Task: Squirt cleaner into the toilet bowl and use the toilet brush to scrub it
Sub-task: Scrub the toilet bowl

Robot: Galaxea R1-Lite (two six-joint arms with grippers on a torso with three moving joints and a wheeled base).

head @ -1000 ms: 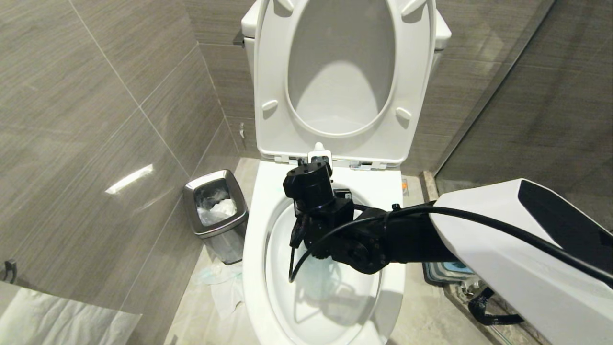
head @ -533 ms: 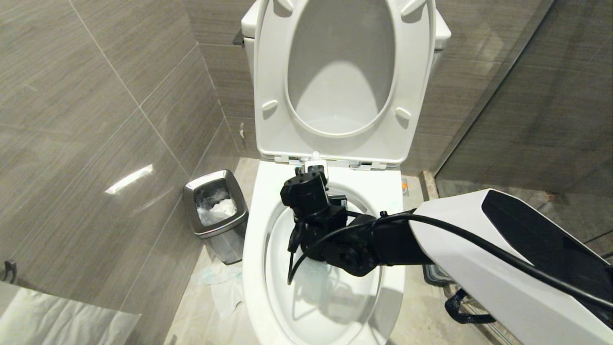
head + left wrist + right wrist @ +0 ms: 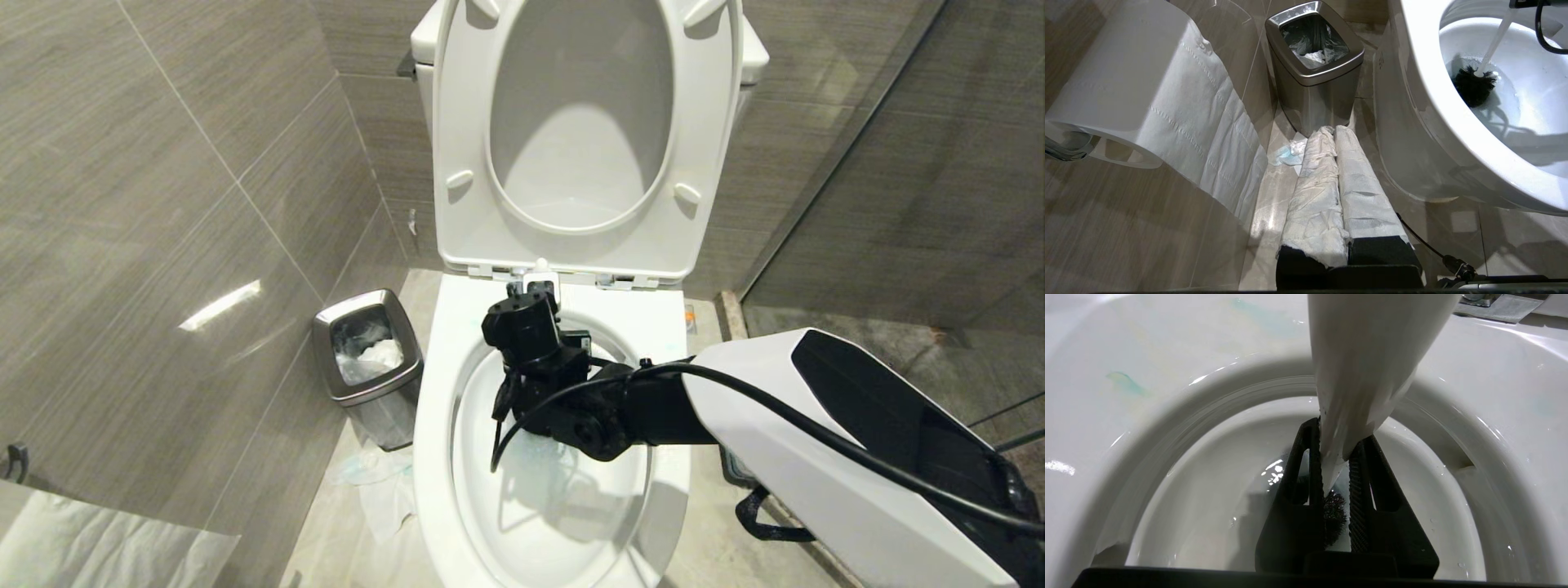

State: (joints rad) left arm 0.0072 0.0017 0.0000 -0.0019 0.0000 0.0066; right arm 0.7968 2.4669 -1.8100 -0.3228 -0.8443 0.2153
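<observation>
The white toilet bowl (image 3: 431, 425) stands with seat and lid raised. My right arm (image 3: 620, 408) reaches over the basin with its wrist pointing down into it. My right gripper (image 3: 1337, 433) is shut on the white handle (image 3: 1367, 355) of the toilet brush. The black bristle head (image 3: 1472, 85) sits low in the wet basin, with the handle (image 3: 1494, 41) slanting up from it. Faint blue-green streaks (image 3: 1122, 379) mark the flat top of the rim behind the bowl (image 3: 1167, 416) opening. My left gripper (image 3: 1331, 131), wrapped in white paper, hangs shut and empty beside the bowl (image 3: 1425, 102).
A small steel waste bin (image 3: 367, 359) stands on the floor left of the toilet, close to the tiled wall. Crumpled tissue (image 3: 1290, 153) lies on the floor by its base. A paper roll (image 3: 1126, 81) hangs on the wall near my left gripper.
My right forearm has swung left and lower in the head view. The wrist over the bowl has shifted slightly, still gripping the brush handle. The left arm has not moved.
</observation>
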